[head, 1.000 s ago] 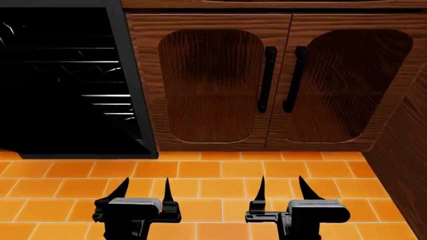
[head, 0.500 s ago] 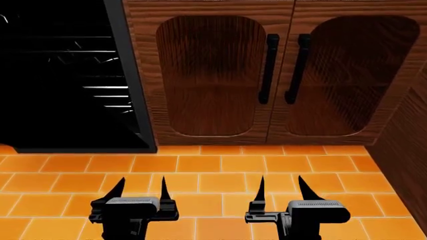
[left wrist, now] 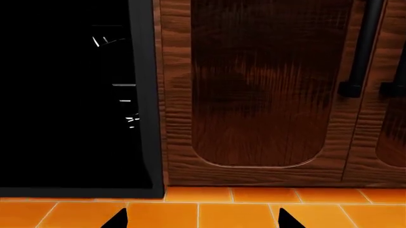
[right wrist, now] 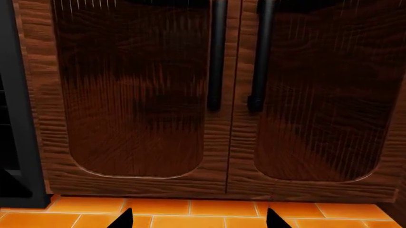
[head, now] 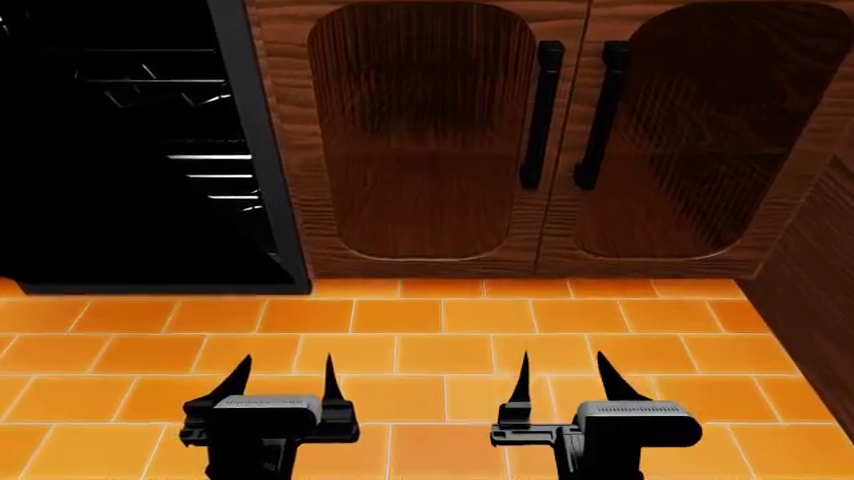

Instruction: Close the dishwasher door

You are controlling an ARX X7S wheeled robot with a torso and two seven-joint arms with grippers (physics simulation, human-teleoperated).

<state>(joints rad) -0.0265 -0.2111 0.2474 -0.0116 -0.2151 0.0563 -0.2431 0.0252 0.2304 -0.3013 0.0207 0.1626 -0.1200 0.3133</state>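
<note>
The dishwasher [head: 120, 150] stands open at the far left as a black cavity with thin wire racks and a dark frame [head: 260, 150]. It also shows in the left wrist view [left wrist: 70, 95]. No glossy door panel with a silver handle shows in any view. My left gripper [head: 284, 375] and right gripper [head: 565, 375] hang open and empty over the orange tiled floor, short of the cabinets. In the wrist views only the fingertips show, spread wide: those of the left gripper [left wrist: 201, 221] and of the right gripper [right wrist: 199, 221].
Two brown wooden cabinet doors [head: 420, 130] with black vertical handles [head: 541, 110] stand right of the dishwasher, straight ahead of the right gripper [right wrist: 216, 57]. A wooden side wall [head: 814, 300] closes the right. Orange floor tiles [head: 400, 330] lie between me and the cabinets.
In the head view the dishwasher and cabinets have slid upward and more floor shows below them. Both grippers keep the same place and stay open.
</note>
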